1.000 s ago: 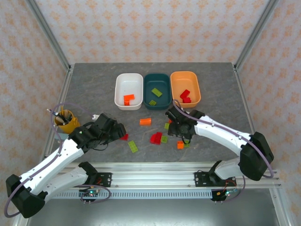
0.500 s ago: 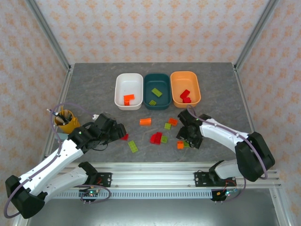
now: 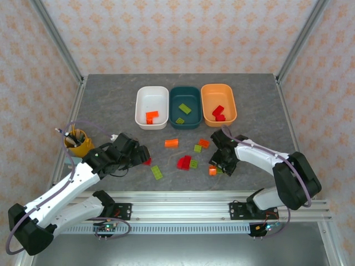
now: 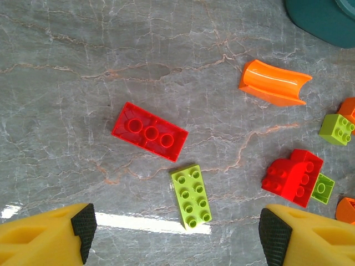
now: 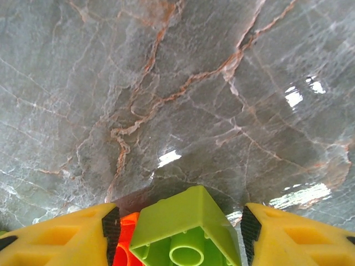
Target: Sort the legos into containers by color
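Green brick (image 5: pixel 186 235) sits right between the right gripper's (image 5: pixel 178 227) fingers, can't tell if it's pinched; left gripper (image 4: pixel 177 230) spread wide, red brick (image 4: pixel 150 131) just beyond its fingertips; containers (image 3: pixel 186 88) hold a few legos (image 3: pixel 151 117), plenty loose.

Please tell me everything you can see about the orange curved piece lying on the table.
The orange curved piece is a glossy plastic part, shaped like a short half tube, with no studs showing. It lies loose on the grey marbled table, near the dark teal bin, touching no other brick and no gripper.
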Available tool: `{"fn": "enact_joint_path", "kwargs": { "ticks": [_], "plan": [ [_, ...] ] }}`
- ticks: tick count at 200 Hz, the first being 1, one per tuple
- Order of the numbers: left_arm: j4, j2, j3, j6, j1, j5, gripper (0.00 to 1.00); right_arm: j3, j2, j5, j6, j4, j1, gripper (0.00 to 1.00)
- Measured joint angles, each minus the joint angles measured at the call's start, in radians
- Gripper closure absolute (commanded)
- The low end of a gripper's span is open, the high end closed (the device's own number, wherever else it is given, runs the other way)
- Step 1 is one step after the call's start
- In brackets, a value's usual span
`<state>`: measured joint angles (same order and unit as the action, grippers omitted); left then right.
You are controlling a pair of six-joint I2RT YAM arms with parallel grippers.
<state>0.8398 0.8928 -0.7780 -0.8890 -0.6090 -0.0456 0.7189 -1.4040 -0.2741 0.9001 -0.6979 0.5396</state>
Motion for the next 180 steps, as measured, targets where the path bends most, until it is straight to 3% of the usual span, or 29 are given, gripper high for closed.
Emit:
{"fn": "enact_joint_path", "kwargs": {
  "ticks": [50, 108, 180],
  "plan": [
    [-0.003, 0.000, 0.000, 0.000, 0.000, -0.007, 0.20, 0.000, 0.000, 0.015, 0.029, 0.001, 0.000, 0.55],
    [-0.053, 0.031, 0.000, 0.004, 0.000, -0.042, 0.20, 0.024, 0.000, 0.062, 0.039, -0.005, 0.000, 0.64],
    [-0.114, 0.147, -0.082, 0.026, -0.011, -0.081, 0.20, 0.266, -0.005, 0.161, -0.078, -0.066, 0.007, 0.71]
  ]
}}
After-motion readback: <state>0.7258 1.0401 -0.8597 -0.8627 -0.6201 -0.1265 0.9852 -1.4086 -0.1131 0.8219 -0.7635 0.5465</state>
